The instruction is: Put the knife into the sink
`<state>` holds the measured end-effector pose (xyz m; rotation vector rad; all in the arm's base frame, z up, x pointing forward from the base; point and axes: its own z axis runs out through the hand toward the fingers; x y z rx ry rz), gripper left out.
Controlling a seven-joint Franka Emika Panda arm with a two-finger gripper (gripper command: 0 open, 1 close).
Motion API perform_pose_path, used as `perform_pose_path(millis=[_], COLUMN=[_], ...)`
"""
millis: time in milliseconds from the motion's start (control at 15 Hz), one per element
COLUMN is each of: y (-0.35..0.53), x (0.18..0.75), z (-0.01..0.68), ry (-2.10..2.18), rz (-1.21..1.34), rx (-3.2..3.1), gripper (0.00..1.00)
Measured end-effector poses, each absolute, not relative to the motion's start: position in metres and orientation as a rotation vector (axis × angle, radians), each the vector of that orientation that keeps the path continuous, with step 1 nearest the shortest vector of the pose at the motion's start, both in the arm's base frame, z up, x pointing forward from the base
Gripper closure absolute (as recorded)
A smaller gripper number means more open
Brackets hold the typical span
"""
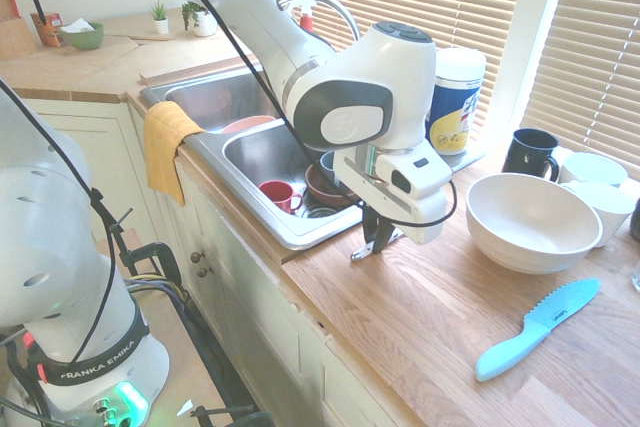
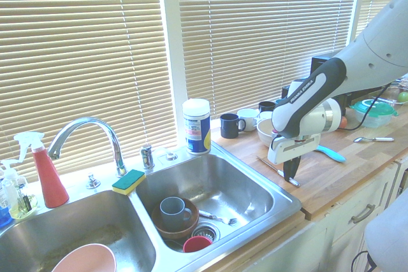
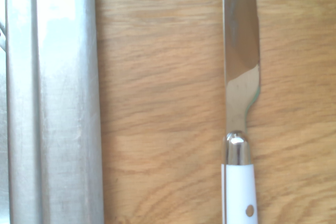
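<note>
Wrist view has the knife [image 3: 240, 129] flat on the tabletop [image 3: 157, 103] beside the sink [image 3: 52, 103], and with our hand [image 1: 374, 243] narrowed low over it we reckon that slim handle could skid out.

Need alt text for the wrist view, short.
Close-up from above of the knife lying flat on the wooden countertop: silver blade running into a white handle with a small rivet. The brushed steel rim of the sink runs parallel to it, a strip of bare wood between them.

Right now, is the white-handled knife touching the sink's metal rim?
Apart. The wrist view shows a strip of bare wood between the knife and the sink rim, running parallel.
</note>
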<state>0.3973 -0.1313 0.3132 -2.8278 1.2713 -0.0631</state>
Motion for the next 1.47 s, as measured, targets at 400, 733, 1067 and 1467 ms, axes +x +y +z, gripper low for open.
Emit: perform_pose_path(millis=[400,733,1067,1467], y=[-0.097,-0.008,0.082,0.131], x=[0.426,0.439,0.455,0.485], z=[0.391,0.433,0.418,0.341], ry=[1.223,1.255,1.299,1.348], rz=[-0.200,-0.260,-0.265,-0.211], rx=[-2.799,-2.802,-2.823,-2.815], gripper=[1.00,1.00,1.00,1.00])
